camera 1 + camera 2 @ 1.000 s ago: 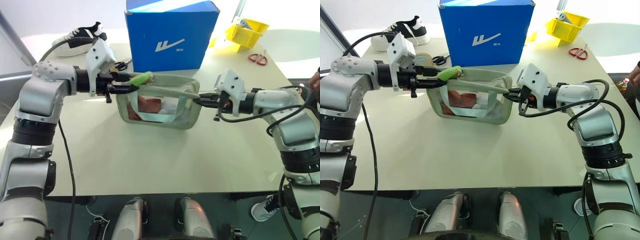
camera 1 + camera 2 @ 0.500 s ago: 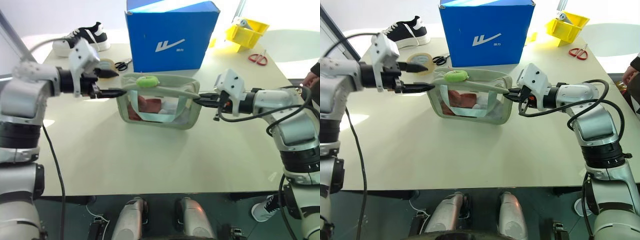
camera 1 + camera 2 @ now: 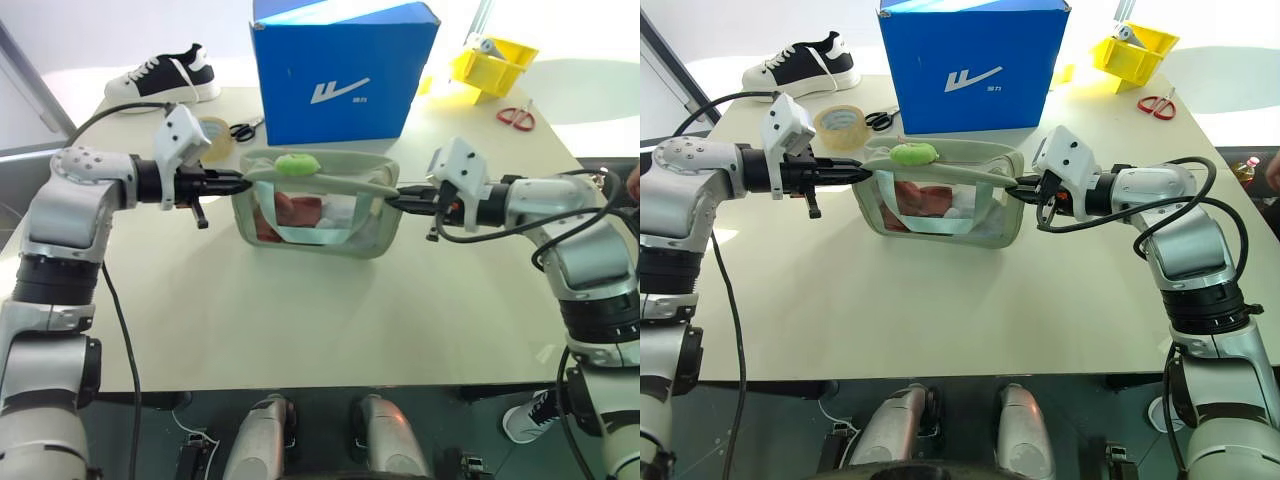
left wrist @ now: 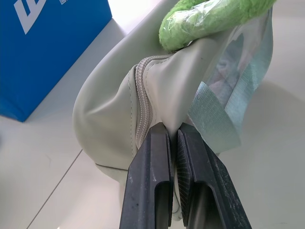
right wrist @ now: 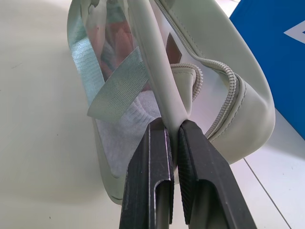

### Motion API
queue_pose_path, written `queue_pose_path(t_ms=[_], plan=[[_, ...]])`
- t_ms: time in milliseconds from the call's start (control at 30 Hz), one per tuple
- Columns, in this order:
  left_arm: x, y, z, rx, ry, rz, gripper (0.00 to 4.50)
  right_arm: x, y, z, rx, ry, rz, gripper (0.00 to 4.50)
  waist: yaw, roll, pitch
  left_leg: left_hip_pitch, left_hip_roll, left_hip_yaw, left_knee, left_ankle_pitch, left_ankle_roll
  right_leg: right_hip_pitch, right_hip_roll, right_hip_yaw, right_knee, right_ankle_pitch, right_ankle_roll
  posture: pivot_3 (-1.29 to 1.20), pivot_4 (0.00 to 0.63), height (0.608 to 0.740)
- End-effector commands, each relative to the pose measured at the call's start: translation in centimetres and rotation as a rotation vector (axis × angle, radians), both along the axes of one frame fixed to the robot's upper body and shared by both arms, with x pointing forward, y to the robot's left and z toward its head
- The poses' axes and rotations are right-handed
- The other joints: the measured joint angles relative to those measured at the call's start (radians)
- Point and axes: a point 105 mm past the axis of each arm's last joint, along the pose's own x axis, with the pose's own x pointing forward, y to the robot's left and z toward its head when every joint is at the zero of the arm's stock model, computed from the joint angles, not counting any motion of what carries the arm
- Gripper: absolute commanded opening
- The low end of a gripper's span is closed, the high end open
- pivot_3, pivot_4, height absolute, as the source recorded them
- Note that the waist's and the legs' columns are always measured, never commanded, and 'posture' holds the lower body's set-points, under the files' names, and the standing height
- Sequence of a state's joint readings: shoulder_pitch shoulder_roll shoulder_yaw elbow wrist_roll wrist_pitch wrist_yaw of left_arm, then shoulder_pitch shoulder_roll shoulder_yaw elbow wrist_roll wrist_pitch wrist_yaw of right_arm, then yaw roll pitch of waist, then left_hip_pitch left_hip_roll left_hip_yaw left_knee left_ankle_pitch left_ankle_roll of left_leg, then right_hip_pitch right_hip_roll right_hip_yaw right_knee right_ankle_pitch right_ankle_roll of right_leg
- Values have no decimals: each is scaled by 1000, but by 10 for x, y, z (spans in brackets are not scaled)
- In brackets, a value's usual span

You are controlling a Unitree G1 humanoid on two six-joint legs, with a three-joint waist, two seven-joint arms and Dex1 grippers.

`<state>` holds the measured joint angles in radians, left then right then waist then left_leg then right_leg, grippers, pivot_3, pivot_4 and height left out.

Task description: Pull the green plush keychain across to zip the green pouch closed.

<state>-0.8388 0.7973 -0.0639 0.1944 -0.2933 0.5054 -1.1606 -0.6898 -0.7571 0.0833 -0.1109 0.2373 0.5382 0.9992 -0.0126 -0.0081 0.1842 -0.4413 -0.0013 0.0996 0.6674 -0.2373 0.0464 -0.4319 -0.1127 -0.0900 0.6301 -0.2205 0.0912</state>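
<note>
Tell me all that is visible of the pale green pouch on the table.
The pale sage-green soft rectangular pouch stands upright on the beige table, before the blue cardboard box. It has rounded corners, a clear plastic window showing reddish contents, a mint strap and a zipper. A lime-green fuzzy plush keychain lies on its top. The left claw is shut on its left end, the right claw on its right end.

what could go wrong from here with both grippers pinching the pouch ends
1. The left gripper is shut on the pouch end fabric, not on the keychain, so neither gripper is placed to move the zipper.
2. The right gripper is shut on the pouch's right end; a pull could stretch or lift the soft pouch.
3. The blue box stands close behind; dragging the pouch might bump it.
</note>
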Motion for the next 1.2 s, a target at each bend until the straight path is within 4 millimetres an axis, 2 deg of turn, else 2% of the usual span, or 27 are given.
queue_pose_path(t_ms=[33,67,167,233,267,300,400,467,533,633,733,900,1033,1133,1200], plan=[[-1,4,6,11,-29,10,10,0,6,12,3,-48,19,0,0,0,0,0,0,0,0,0,0,0,0,0,0,0,0,0,150,740],[-1,4,6,11,-32,11,10,1,6,13,10,-46,14,0,0,0,0,0,0,0,0,0,0,0,0,0,0,0,0,0,150,740],[-1,4,5,15,-37,10,0,0,5,16,24,-20,24,1135,0,0,0,0,0,0,0,0,0,0,0,0,0,0,0,0,150,740],[-1,4,4,16,-39,9,0,1,-1,20,-23,-49,31,2234,0,0,0,0,0,0,0,0,0,0,0,0,0,0,0,0,150,740],[-1,4,4,16,-40,9,0,4,-5,24,-41,-68,18,2490,0,0,0,0,0,0,0,0,0,0,0,0,0,0,0,0,150,740],[0,4,4,16,-42,11,0,9,-11,32,-57,-100,-5,2857,0,0,0,0,0,0,0,0,0,0,0,0,0,0,0,0,150,740],[-2,4,1,24,-41,6,0,15,-13,61,-50,-164,-9,4469,-1,0,0,0,-1,0,0,0,0,0,0,0,0,0,0,0,150,740],[-3,4,0,29,-42,0,0,8,2,74,-19,-179,60,4469,-2,0,0,0,0,0,0,0,0,-1,0,0,0,0,0,0,150,740],[-3,3,2,27,-45,-2,0,-4,30,83,45,-174,164,4469,-3,0,0,0,1,0,-1,0,0,-1,0,0,0,0,0,0,150,740],[-3,2,3,26,-47,-10,0,-15,68,77,101,-159,264,4469,-3,0,0,0,2,0,-1,0,0,-1,0,0,1,0,0,0,150,740],[-2,1,3,29,-51,-13,0,-10,96,63,114,-174,277,4469,-1,0,0,0,1,0,0,0,0,0,0,0,1,0,0,0,150,740],[-3,-2,3,29,-50,-23,0,13,118,59,144,-203,241,4469,-1,0,0,0,-1,0,0,0,-1,0,0,0,1,0,0,0,150,740],[-5,-2,3,29,-51,-24,0,20,125,56,136,-223,239,4469,-2,0,0,0,-1,1,0,2,-3,0,0,0,1,0,0,0,150,740],[-7,-1,3,26,-51,-22,0,22,122,54,139,-220,238,3663,-2,0,0,0,-1,1,0,2,-4,0,0,0,1,0,0,0,150,740],[-8,-1,2,26,-49,-21,0,22,120,55,151,-214,235,2645,-2,0,0,0,-1,1,0,2,-3,0,0,0,1,0,0,0,150,740]])
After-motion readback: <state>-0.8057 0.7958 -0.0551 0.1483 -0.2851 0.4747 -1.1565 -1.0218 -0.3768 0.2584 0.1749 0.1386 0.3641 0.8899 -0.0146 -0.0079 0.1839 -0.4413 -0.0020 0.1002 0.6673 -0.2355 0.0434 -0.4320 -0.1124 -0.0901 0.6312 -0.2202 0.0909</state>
